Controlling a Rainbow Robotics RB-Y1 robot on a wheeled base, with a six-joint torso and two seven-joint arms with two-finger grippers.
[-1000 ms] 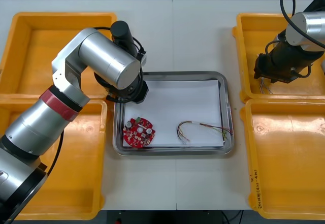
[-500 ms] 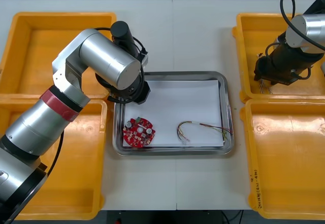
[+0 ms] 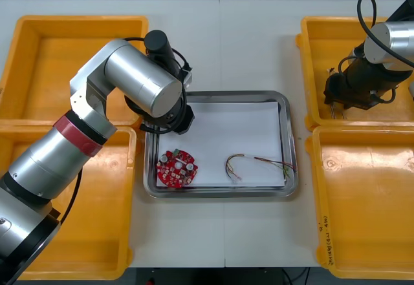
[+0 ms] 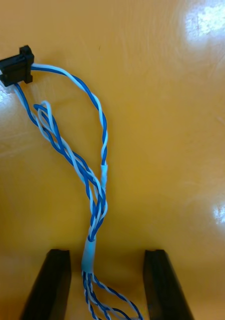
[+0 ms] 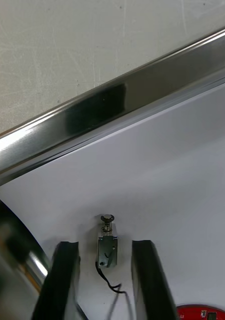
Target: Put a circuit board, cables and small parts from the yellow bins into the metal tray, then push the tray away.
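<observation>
A small metal part (image 5: 107, 244) with a thin black lead lies on the white inside of the metal tray (image 3: 291, 143), near its far left corner. My left gripper (image 5: 105, 247) stands open around it, a gap on each side. The round red circuit board (image 3: 176, 168) and a red and yellow cable (image 3: 259, 164) lie along the tray's near side. My right gripper (image 4: 106, 252) is low in the far right yellow bin (image 3: 310, 72), open, with a twisted blue and white cable (image 4: 95, 195) running between its fingers without touching them. The cable's black connector (image 4: 15, 67) lies farther out.
The left arm's big silver wrist (image 3: 145, 84) covers the tray's far left corner in the front view. Yellow bins (image 3: 39, 72) flank the tray on both sides. The near right bin (image 3: 362, 207) looks bare inside.
My left gripper's fingers have spread and let go of the small metal part on the tray. My right gripper's fingers have drawn closer around the blue and white cable.
</observation>
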